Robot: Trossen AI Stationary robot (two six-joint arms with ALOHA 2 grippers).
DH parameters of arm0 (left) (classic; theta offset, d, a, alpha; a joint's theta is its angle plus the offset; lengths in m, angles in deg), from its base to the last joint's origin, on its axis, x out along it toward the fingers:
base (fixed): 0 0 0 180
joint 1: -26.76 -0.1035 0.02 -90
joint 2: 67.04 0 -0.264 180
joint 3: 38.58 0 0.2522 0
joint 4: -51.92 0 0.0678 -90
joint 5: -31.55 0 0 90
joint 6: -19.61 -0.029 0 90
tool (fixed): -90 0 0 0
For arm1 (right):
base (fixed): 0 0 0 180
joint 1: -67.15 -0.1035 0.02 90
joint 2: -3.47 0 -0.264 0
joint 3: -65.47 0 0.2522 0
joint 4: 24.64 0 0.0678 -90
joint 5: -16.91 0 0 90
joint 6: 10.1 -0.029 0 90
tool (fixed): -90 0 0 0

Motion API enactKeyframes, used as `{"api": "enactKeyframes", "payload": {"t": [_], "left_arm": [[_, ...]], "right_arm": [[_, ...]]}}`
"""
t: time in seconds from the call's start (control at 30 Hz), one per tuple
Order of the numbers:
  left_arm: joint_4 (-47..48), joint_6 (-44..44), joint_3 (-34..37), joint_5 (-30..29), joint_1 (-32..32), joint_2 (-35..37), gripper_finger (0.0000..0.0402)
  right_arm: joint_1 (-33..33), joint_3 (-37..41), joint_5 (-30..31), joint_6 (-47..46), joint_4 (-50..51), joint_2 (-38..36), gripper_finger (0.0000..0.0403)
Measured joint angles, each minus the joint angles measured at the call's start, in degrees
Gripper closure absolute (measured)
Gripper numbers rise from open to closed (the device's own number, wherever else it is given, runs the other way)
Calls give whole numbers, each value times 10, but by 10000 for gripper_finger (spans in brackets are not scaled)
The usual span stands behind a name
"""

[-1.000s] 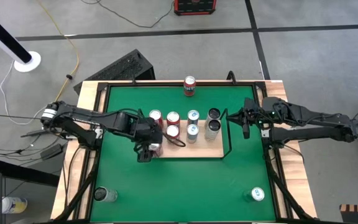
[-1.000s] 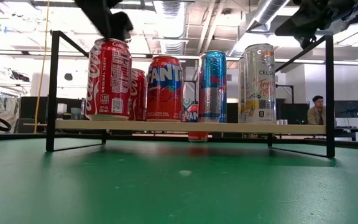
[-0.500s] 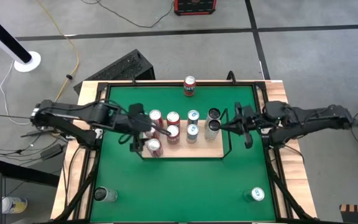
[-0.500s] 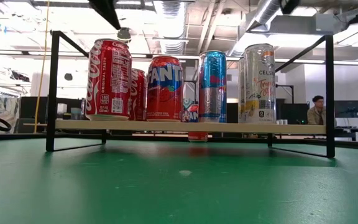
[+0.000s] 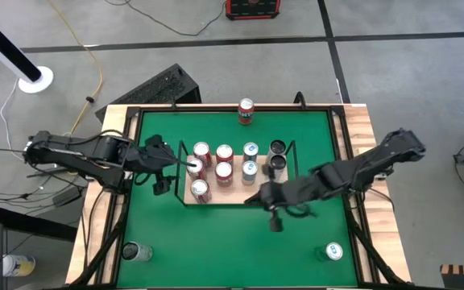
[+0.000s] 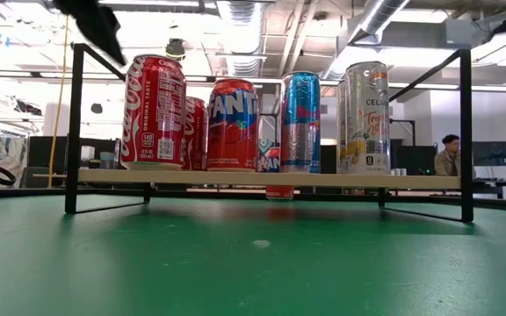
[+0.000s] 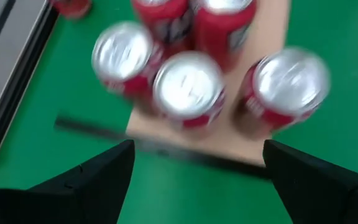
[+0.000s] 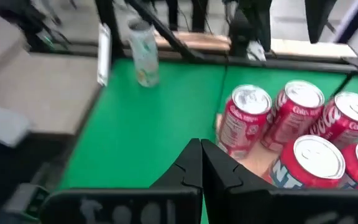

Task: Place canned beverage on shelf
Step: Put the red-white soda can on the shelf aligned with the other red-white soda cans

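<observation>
Light-wood shelf (image 5: 236, 196) with black wire rails sits at centre of the high view, carrying nine cans; three more cans stand off it — a red one (image 5: 246, 111) at upper centre, two at the lower corners. Left gripper (image 5: 161, 171), fingers apart and empty, hangs just left of the shelf; right gripper (image 5: 274, 218), fingers together and empty, below it.

Low view: the Coca-Cola can (image 6: 154, 112) stands upright at the shelf's left end — placed, I judge.

Left wrist view: empty jaws over red cans.

Right wrist view: fingers pressed together.

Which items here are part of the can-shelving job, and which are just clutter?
Job: shelf; cans standing on it; loose cans on the table, probably next; left gripper, open; right gripper, shut.
Clutter: black keyboard-like thing; red box; yellow cable.
</observation>
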Motion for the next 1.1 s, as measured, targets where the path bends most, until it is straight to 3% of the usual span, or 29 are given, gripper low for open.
{"api": "enactKeyframes", "payload": {"t": [0.2,0.37,0.47,0.67,0.73,0.9,1.0,1.1], "left_arm": [[74,28,26,-25,5,26,69],[105,38,27,-33,5,64,115],[101,61,58,-39,5,82,172],[20,113,172,-38,5,99,347],[-33,114,199,-46,5,99,386],[-144,95,251,-48,4,99,398],[-206,103,292,-95,5,104,401],[-264,105,335,-85,5,121,401]], "right_arm": [[-8,-117,24,-1,101,92,375],[-8,-152,24,0,137,115,361],[-9,-152,24,0,143,112,367],[-11,-152,24,10,137,110,381],[-11,-152,24,10,141,108,379],[-6,-152,24,6,139,106,366],[-6,-152,24,6,140,106,367],[-7,-152,24,5,143,106,374]]}}
